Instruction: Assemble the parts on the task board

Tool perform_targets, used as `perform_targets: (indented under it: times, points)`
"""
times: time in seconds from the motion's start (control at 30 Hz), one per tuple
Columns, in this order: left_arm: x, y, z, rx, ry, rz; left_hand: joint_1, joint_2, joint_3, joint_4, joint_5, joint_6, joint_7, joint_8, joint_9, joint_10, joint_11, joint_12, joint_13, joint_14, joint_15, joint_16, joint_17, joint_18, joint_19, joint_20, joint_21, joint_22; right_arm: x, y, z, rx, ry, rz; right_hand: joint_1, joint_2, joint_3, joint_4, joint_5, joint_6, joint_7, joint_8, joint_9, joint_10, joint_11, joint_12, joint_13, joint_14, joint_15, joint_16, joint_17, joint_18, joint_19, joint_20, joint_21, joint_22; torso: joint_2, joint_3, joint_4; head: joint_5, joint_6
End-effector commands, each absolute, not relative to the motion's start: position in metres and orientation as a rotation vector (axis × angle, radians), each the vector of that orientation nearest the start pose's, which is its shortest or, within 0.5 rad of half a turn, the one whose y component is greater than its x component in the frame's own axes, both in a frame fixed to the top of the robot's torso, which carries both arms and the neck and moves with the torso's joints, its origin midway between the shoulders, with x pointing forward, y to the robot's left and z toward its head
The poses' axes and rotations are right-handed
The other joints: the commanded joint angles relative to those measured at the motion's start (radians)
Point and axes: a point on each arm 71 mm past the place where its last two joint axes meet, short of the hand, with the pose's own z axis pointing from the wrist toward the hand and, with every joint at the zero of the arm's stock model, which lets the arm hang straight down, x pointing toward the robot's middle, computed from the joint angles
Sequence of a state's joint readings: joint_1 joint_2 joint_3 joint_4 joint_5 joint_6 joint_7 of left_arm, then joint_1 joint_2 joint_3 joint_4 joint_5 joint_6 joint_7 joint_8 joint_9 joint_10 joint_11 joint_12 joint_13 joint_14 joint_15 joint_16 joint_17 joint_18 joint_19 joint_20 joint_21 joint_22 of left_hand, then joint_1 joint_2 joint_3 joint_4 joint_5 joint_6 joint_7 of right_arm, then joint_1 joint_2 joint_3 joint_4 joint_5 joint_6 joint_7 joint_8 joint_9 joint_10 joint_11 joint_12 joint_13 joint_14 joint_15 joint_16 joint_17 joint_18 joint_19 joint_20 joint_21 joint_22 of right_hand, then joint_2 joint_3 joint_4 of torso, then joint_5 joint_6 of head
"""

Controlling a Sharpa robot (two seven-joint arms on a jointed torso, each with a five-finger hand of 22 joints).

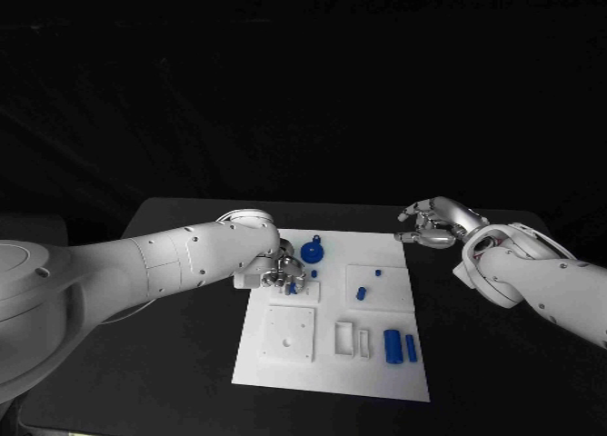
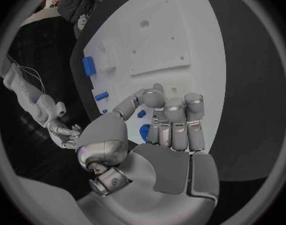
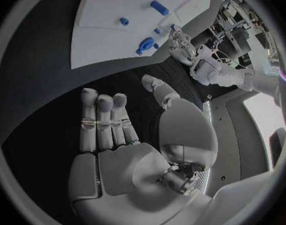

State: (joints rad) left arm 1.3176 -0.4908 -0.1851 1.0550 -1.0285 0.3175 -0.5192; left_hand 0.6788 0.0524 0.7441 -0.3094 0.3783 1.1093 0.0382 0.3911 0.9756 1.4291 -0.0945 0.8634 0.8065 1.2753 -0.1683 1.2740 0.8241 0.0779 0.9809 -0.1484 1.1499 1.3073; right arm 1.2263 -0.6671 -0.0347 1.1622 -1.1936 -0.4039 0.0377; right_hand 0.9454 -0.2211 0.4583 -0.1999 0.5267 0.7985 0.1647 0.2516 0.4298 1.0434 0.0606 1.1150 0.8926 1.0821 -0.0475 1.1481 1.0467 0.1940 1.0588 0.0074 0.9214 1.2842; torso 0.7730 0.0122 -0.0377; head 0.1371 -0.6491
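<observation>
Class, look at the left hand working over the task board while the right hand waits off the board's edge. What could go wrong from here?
1. The left hand works close among small blue parts on the board; its fingers could knock one out of place.
2. Whether it actually grips a part cannot be told, so a lift may come up empty.
3. The right hand, open over the table, gives the board no steadying, so it may slide.

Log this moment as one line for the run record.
left hand: over task board, fingers at small blue part | right hand: off board, holding nothing
</observation>
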Motion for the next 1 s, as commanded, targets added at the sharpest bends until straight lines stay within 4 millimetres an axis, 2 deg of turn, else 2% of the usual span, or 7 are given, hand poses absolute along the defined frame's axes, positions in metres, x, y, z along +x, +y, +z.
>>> perform_targets:
  times: [0.03,1.0]
  points:
    - [0.5488,0.1758,-0.2388,-0.092,2.449,-0.206,0.015,0.029,0.155,0.017,0.002,0.053,-0.044,0.001,0.001,-0.017,-0.02,0.004,0.0,-0.014,-0.03,0.004,-0.001,0.01,0.005,-0.119,0.005,0.015,0.5531,-0.2186,-0.1839,0.098,1.579,0.686,0.0,0.007,-0.002,-0.006,0.006,-0.001,0.009,0.003,-0.002,-0.005,-0.001,0.006,-0.001,-0.008,0.001,0.006,-0.001,0.068,-0.004,0.001,-0.003,0.001,0.0,0.0,0.0007,-0.001,0.0]
    - [0.5496,0.1765,-0.2386,-0.089,2.442,-0.196,0.015,0.029,0.156,0.016,-0.002,0.054,-0.044,-0.003,0.007,-0.019,-0.02,0.004,-0.001,-0.014,-0.032,0.005,-0.004,0.011,0.006,-0.119,0.006,0.014,0.5529,-0.2175,-0.1839,0.097,1.58,0.688,0.0,0.007,-0.002,-0.007,0.007,-0.001,0.009,0.003,-0.002,-0.006,-0.001,0.006,-0.002,-0.009,0.001,0.007,-0.002,0.068,-0.004,0.001,-0.004,0.002,0.001,-0.001,0.0004,-0.002,0.0]
